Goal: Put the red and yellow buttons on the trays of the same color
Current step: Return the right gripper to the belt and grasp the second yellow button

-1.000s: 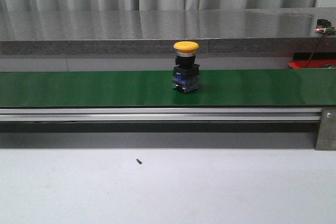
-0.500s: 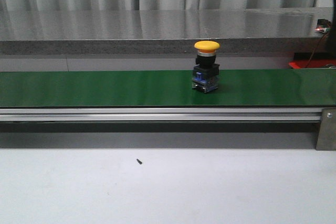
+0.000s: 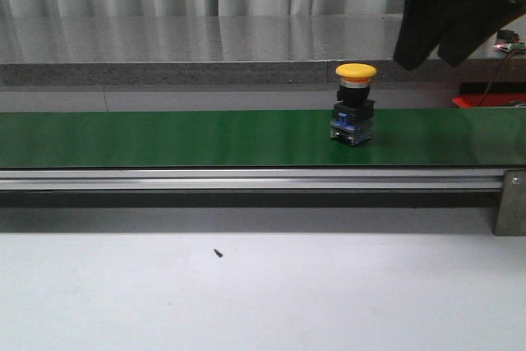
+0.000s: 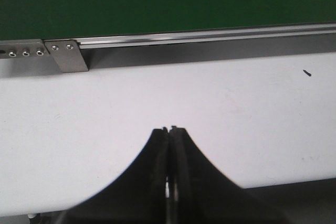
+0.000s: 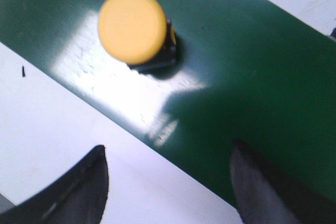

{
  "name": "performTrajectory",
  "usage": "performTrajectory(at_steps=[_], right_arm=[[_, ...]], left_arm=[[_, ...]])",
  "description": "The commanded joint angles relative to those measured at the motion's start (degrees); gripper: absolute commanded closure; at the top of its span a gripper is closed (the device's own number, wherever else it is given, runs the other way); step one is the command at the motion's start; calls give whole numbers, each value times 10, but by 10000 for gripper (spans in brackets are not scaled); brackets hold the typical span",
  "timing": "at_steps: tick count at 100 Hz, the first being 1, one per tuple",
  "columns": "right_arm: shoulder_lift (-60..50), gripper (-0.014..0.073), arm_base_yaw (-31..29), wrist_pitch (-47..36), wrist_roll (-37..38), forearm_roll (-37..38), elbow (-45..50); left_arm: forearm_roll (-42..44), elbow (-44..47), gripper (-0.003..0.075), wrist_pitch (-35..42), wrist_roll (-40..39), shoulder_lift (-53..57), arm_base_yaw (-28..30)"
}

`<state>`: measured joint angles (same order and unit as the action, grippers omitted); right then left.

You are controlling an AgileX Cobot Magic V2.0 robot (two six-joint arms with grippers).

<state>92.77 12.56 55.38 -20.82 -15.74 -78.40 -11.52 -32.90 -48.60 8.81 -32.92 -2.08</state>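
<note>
Yellow button upright on belt; right fingers apart.

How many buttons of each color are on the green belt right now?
Yellow buttons: 1, the yellow button standing upright on the green belt
Red buttons: 0
Total: 1 button
</note>
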Motion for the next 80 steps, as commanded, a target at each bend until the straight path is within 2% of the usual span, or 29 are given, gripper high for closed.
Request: performTrajectory(at_steps=[1,16,47,54,71,80], right_arm=[[-9,95,10,2,18,-12,-41],[23,95,19,18,18,-11,-76],[77,102,19,-7,16,-1,-102],[83,150,19,-12,16,10,-102],[87,366,19,-12,16,23,-102],[87,400,19,-12,16,23,-102]], left_arm=[[-7,-15,740,29,-7,-2,-5],[-7,-15,740,29,-7,-2,-5],[-7,-15,740,29,-7,-2,-5],[-7,-15,740,29,-7,-2,-5],[-7,-15,740,29,-7,-2,-5],[-7,-15,740,29,-7,-2,-5]])
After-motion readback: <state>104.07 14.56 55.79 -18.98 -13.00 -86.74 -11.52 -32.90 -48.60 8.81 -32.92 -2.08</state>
